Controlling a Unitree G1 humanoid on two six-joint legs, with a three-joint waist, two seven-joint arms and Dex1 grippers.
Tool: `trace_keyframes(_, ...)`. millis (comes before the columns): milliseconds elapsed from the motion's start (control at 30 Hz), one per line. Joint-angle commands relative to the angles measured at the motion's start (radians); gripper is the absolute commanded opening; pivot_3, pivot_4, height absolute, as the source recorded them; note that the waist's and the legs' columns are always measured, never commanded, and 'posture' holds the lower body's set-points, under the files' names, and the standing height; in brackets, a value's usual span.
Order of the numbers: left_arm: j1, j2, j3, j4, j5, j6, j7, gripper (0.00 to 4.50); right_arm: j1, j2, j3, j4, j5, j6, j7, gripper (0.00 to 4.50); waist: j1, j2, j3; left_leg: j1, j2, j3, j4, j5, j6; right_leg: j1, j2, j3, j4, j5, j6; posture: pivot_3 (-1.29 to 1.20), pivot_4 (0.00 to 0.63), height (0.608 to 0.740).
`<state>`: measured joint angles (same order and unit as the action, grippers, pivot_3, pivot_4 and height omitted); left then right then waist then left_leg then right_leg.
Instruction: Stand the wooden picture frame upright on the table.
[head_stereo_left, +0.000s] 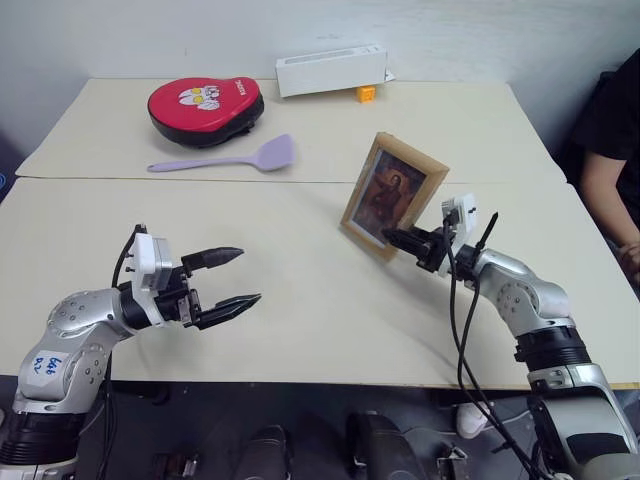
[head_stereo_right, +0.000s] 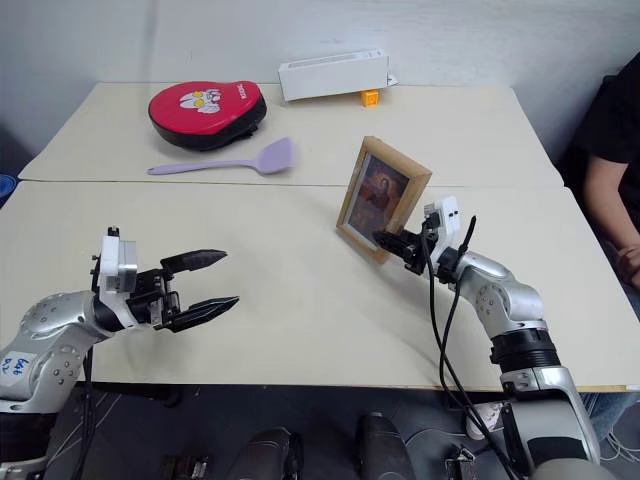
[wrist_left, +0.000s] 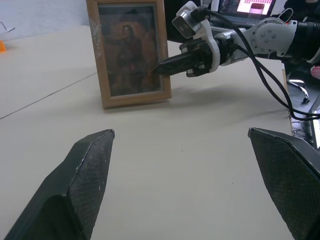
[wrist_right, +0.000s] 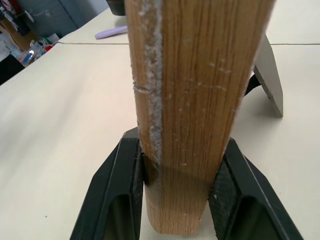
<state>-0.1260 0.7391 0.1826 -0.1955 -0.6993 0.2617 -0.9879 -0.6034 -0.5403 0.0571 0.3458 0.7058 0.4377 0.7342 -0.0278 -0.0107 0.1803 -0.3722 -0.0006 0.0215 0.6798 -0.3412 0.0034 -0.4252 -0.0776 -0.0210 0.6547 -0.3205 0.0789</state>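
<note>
A pale wall is seen behind a large, flat cream-beige tabletop (head_stereo_left: 300, 300), which is crossed by a seam line. On it, right of centre and just in front of the seam, a small rectangular light-wood picture frame (head_stereo_left: 393, 195) with a brownish portrait on its front is stood upright, tilted slightly backward, its lower edge resting on the surface. In the right wrist view the frame's wood grain and a whitish scuffed strip along one edge are seen, and a grey fold-out stand is visible behind it, its foot reaching the tabletop.

Well behind the frame, beyond the seam, a red rounded pad with a cartoon face (head_stereo_left: 205, 107) is laid, a lilac plastic spatula (head_stereo_left: 228, 158) lies just in front of it, and a white oblong box (head_stereo_left: 331, 70) is set at the far edge with a small orange block (head_stereo_left: 366, 94) beside it. A person in dark clothing (head_stereo_left: 612, 150) is seated at the right edge. The surface between the frame and the near edge is left bare.

The right hand (head_stereo_left: 392, 239) is extended level toward the frame, its two black fingers clenched on the frame's lower right edge. The left hand (head_stereo_left: 232, 279) is held level above the near left of the tabletop, well apart from the frame, pointed toward it, released with fingers spread wide.
</note>
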Motion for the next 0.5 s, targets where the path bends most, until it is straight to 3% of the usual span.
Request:
trace_keyframes(33,-0.014,-0.01,0.012,-0.028,0.017,-0.009,0.0,4.5,0.015,0.012,0.002,0.02,-0.08,-0.002,0.032,1.24,0.0,0.0,0.0,0.0,0.0,0.0,0.0,0.0,0.0,0.0,0.0,0.0,0.0,0.0,0.0,0.0,0.15,0.74)
trace_keyframes(267,-0.03,-0.017,0.019,-0.007,0.045,-0.012,-0.018,4.5,0.015,0.039,-0.031,0.061,-0.181,-0.064,0.048,1.24,-0.001,0.0,-0.001,0.002,0.0,0.0,0.0,0.0,0.0,0.001,0.0,0.001,0.001,0.0,0.0,0.0,0.15,0.74)
trace_keyframes(500,-0.025,-0.018,0.025,0.011,0.061,-0.016,-0.025,4.5,0.053,0.024,-0.073,-0.034,-0.172,-0.036,0.108,3.48,0.001,0.0,-0.001,0.0,0.0,0.0,-0.001,0.0,0.0,0.0,0.0,0.0,0.0,0.0,0.0,0.0,0.15,0.74)
